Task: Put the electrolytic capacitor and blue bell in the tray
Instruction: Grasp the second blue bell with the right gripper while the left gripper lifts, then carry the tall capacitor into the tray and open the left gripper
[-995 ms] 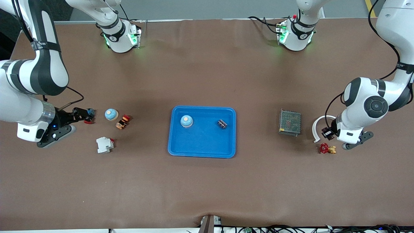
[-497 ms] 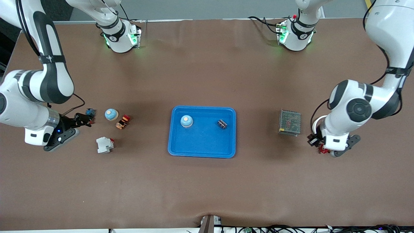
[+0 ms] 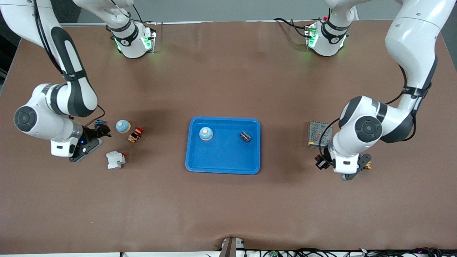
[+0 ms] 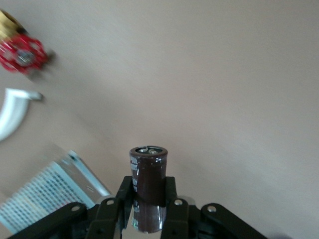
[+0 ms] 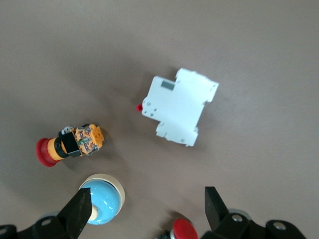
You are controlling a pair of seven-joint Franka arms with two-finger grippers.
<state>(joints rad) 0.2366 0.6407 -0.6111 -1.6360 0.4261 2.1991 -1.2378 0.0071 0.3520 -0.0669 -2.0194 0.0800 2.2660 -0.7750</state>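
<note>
The bright-blue tray (image 3: pixel 223 167) lies mid-table. In it are a blue bell (image 3: pixel 206 133) and a small dark part (image 3: pixel 245 136). A second blue bell (image 3: pixel 122 126) stands on the table toward the right arm's end and shows in the right wrist view (image 5: pixel 102 199). My right gripper (image 3: pixel 101 131) is open and empty just beside this bell; in its wrist view (image 5: pixel 147 194) one finger overlaps the bell's edge. My left gripper (image 3: pixel 322 162) is shut on a dark brown electrolytic capacitor (image 4: pixel 148 174), over the table beside the mesh box.
A metal mesh box (image 3: pixel 319 134) sits by the left arm, with a red valve (image 4: pixel 22 55) and a white curved piece (image 4: pixel 12 112) near it. A white breaker (image 3: pixel 115 159), an orange-and-red button (image 3: pixel 135 134) and a red push button (image 5: pixel 184 230) lie around the right gripper.
My left arm has swung from the red valve toward the tray, carrying the capacitor. My right arm has shifted and its gripper has come closer to the bell on the table.
</note>
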